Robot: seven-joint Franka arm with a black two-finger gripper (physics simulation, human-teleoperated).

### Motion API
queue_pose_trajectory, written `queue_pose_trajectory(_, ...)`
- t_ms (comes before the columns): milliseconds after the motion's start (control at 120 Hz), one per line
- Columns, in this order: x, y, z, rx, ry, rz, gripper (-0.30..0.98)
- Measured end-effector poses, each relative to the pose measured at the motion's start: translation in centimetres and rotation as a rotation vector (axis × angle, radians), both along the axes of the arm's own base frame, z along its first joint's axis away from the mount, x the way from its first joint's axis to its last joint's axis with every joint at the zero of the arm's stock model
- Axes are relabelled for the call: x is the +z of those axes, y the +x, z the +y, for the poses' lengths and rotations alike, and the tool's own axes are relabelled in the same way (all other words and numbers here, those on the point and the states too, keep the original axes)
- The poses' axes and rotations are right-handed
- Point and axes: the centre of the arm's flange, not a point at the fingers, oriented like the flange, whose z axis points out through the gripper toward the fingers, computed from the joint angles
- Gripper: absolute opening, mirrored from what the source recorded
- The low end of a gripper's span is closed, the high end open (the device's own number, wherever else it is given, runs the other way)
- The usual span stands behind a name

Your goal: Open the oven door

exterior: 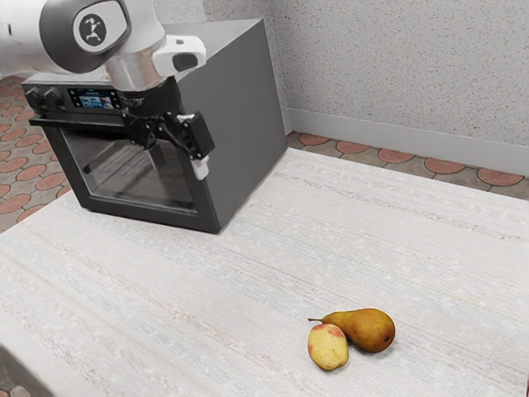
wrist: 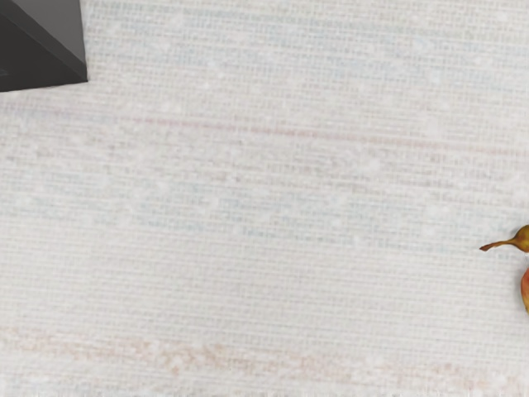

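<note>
Starting at the exterior view's left, I see red-and-grey tiled floor (exterior: 23, 169) beyond the pale, woven-looking bench (exterior: 165, 306). The white arm (exterior: 58, 37) comes in above, crossing in front of the dark oven (exterior: 235, 116), which sits on the bench. Two knobs (exterior: 53, 97) stand on its front panel, just beside a lit display (exterior: 95, 99), and a long black handle (exterior: 74, 124) runs beneath them. The oven door (exterior: 140, 205) is shut, a wire rack visible dimly through its glass (exterior: 116, 169). Over the right part of that door, as I look at it, hangs the black gripper (exterior: 186, 145), pointing downward; whether its jaws are released or clenched, I can't tell, nor whether they touch the door. Past the oven's flat grey side, a speckled wall (exterior: 397, 66) rises above a plain grey skirting board (exterior: 397, 136), with more tiles along its foot. Nearer me, well apart from the oven, a yellow fruit with red patches (exterior: 328, 347) lies against a brownish pear (exterior: 372, 329), whose thin stem points back toward the exterior view's left.
</note>
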Motion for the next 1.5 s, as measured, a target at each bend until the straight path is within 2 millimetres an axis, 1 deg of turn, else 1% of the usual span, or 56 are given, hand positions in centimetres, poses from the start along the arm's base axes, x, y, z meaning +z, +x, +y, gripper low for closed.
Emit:
queue_pose_trajectory(75,-0.1,0.0,-0.6,-0.018,-0.001,0.010,0.69)
queue_pose_trajectory(150,0.0,0.0,-0.8,-0.027,-0.001,0.012,0.69)
queue_pose_trajectory(167,1.2,-0.5,-0.8,-0.029,0.001,-0.009,0.69)
queue_pose_trajectory(183,4.2,-2.0,-1.0,-0.034,0.007,-0.064,0.69)
queue_pose_trajectory(208,10.0,-5.9,-1.4,-0.055,0.030,-0.174,0.68)
queue_pose_trajectory(225,13.2,-8.7,-1.5,-0.076,0.060,-0.236,0.69)
queue_pose_trajectory(233,14.4,-9.9,-1.5,-0.088,0.075,-0.259,0.69)
queue_pose_trajectory(250,16.2,-11.8,-1.3,-0.109,0.109,-0.287,0.68)
queue_pose_trajectory(267,17.3,-13.2,-0.6,-0.119,0.145,-0.296,0.68)
queue_pose_trajectory(283,17.8,-14.2,0.6,-0.117,0.182,-0.290,0.68)
queue_pose_trajectory(300,17.8,-14.9,2.1,-0.109,0.218,-0.271,0.68)
queue_pose_trajectory(333,16.9,-16.3,4.6,-0.116,0.273,-0.232,0.68)
queue_pose_trajectory(367,15.2,-18.0,7.1,-0.145,0.299,-0.210,0.68)
queue_pose_trajectory(392,13.9,-18.6,8.9,-0.174,0.308,-0.202,0.68)
queue_pose_trajectory(433,11.6,-18.8,11.0,-0.245,0.320,-0.197,0.68)
queue_pose_trajectory(517,7.2,-18.9,16.6,-0.346,0.313,-0.229,0.69)
queue_pose_trajectory(550,6.1,-18.9,18.2,-0.390,0.323,-0.247,0.69)
queue_pose_trajectory(583,5.4,-18.6,19.2,-0.447,0.342,-0.260,0.69)
queue_pose_trajectory(692,3.4,-15.5,20.6,-0.630,0.426,-0.265,0.69)
queue_pose_trajectory(733,2.8,-15.0,22.0,-0.672,0.456,-0.266,0.69)
queue_pose_trajectory(792,2.4,-14.4,23.1,-0.733,0.502,-0.273,0.69)
queue_pose_trajectory(833,2.0,-13.7,23.6,-0.776,0.530,-0.275,0.69)
queue_pose_trajectory(917,0.6,-11.6,24.4,-0.852,0.573,-0.276,0.69)
queue_pose_trajectory(950,0.3,-11.0,24.5,-0.879,0.590,-0.281,0.69)
queue_pose_trajectory(1050,0.2,-9.8,24.9,-0.949,0.644,-0.288,0.69)
queue_pose_trajectory(1083,0.0,-9.6,25.4,-0.960,0.655,-0.294,0.69)
queue_pose_trajectory(1150,-1.0,-8.7,26.4,-0.977,0.666,-0.293,0.69)
queue_pose_trajectory(1342,-3.5,-5.3,26.8,-1.062,0.710,-0.270,0.69)
queue_pose_trajectory(1500,-4.4,-3.4,26.2,-1.131,0.747,-0.257,0.69)
